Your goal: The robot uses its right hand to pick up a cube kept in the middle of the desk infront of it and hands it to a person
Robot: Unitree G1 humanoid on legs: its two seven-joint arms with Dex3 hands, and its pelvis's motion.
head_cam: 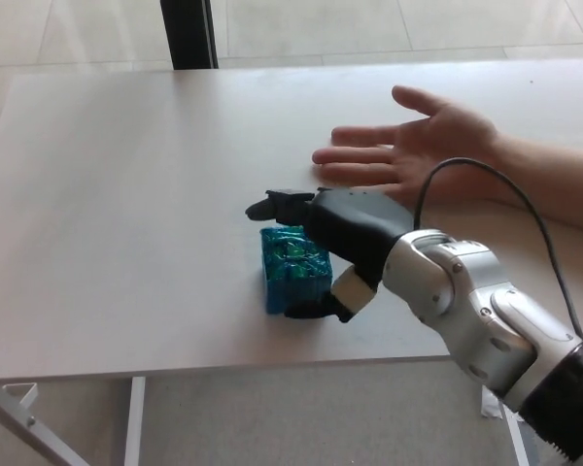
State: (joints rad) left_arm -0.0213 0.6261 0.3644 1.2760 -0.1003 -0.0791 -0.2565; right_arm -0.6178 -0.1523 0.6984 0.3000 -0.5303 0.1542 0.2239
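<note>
Here, my right hand (342,248), black with a silver forearm, straddles the small blue-green foil-wrapped cube (293,267) in the middle of the pale wooden worktop (126,194); my thumb lies at the cube's near face and my two fingers (277,206) reach over its far top edge; they are spread around it, and I cannot tell whether they press it yet; the cube sits flat on the worktop; beyond it, a person's open hand (423,146) rests palm up, apart from the cube.
</note>
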